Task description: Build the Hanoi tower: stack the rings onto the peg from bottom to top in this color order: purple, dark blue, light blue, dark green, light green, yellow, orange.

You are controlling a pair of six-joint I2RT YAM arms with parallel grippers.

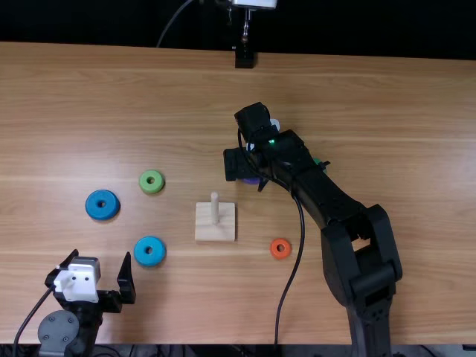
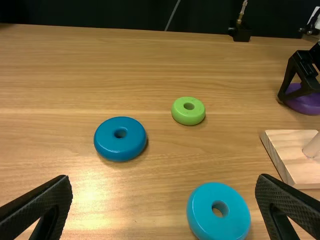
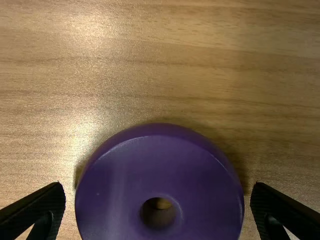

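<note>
From left to right across the top view, we see a tabletop (image 1: 111,97) of light brown wood, its grain running crosswise. At the near left, the left gripper (image 1: 101,255) has its flat black fingers spread, with textured inner faces. Beyond it lies a smooth, glossy dark blue ring (image 1: 102,204); to the right are a light blue ring (image 1: 149,251) and, farther from us, a smaller light green ring (image 1: 152,181). All three are rounded and lie flat, holes facing up. Next, we find a square base (image 1: 204,231) of pale wood with a round peg (image 1: 215,210), its long axis upright. Just beyond the base, the right gripper (image 1: 249,175) has its fingers spread on either side of a broad, shiny purple ring (image 3: 160,170), lying flat. Farther right, we see a small orange ring (image 1: 274,248) lying flat and a green ring (image 1: 317,161), partly hidden by the right arm (image 1: 327,201).
</note>
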